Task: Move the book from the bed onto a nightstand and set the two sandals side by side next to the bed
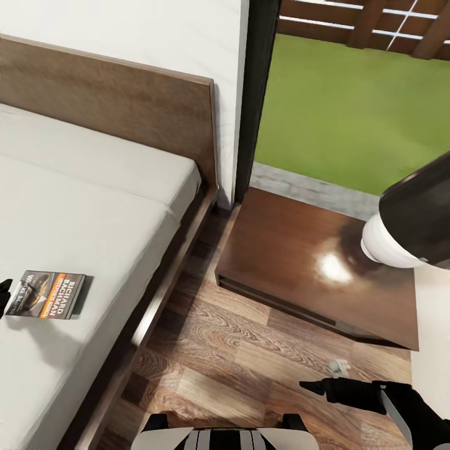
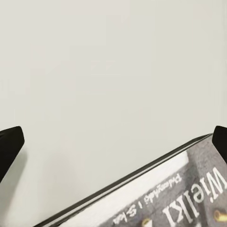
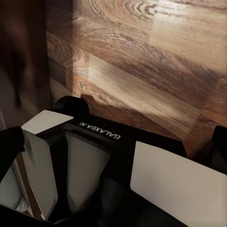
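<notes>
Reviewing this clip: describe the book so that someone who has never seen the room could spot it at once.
Start at the big bed with its off-white mattress and brown headboard. On the mattress, well short of the headboard and near the edge facing the nightstand, lies the book, flat. It is the one small dark thing on the pale surface: a thin grey paperback with an orange band and white "RICHARD BACHMAN" lettering.

Books: one [image 1: 47, 294], flat on mattress (cover lettering readable; same book [image 2: 165, 194] seen close in left wrist view).
Beds: one [image 1: 94, 187], one headboard [image 1: 112, 103].
Nightstands: one [image 1: 312, 269], glossy top.
Windows: one [image 1: 350, 106], dark frame.
Grippers: two, left [image 1: 4, 297] at book's edge, right [image 1: 325, 389] above floor.
Small pale object on floor: one [image 1: 339, 367] (too small to identify).
</notes>
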{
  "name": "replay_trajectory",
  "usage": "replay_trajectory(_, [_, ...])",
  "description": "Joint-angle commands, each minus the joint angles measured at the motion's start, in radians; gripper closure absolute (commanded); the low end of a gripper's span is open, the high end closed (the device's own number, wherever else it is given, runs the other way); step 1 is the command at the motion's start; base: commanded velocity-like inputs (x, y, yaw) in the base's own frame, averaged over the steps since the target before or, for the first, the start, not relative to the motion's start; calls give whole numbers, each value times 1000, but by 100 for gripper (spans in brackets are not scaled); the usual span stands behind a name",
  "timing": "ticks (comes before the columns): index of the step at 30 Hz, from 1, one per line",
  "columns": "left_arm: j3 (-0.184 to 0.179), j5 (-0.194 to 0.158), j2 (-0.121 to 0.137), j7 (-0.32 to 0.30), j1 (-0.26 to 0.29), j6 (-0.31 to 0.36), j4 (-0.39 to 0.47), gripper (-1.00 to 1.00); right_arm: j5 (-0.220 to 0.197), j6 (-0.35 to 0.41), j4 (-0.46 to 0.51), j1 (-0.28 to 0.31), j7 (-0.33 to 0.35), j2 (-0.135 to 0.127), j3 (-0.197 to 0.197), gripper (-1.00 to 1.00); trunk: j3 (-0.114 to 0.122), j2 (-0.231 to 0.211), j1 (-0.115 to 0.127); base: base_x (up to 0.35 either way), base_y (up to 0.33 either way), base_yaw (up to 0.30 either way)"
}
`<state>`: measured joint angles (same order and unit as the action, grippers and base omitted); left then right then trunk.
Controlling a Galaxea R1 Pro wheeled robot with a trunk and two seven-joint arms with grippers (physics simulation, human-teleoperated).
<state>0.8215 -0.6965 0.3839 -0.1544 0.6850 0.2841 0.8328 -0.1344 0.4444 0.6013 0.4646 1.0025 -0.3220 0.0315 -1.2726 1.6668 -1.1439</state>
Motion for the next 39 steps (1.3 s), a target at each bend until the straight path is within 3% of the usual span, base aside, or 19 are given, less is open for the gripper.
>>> replay_trajectory(1, [4, -8, 0, -4, 1, 9, 1, -100, -6, 8, 0, 0, 1, 0, 1, -100, 0, 0, 0, 0, 0, 0])
replay_trajectory(39, [3, -8, -1, -4, 1, 9, 0, -100, -5, 8, 0, 0, 2, 0, 1, -100, 3, 0, 0, 0, 0, -69])
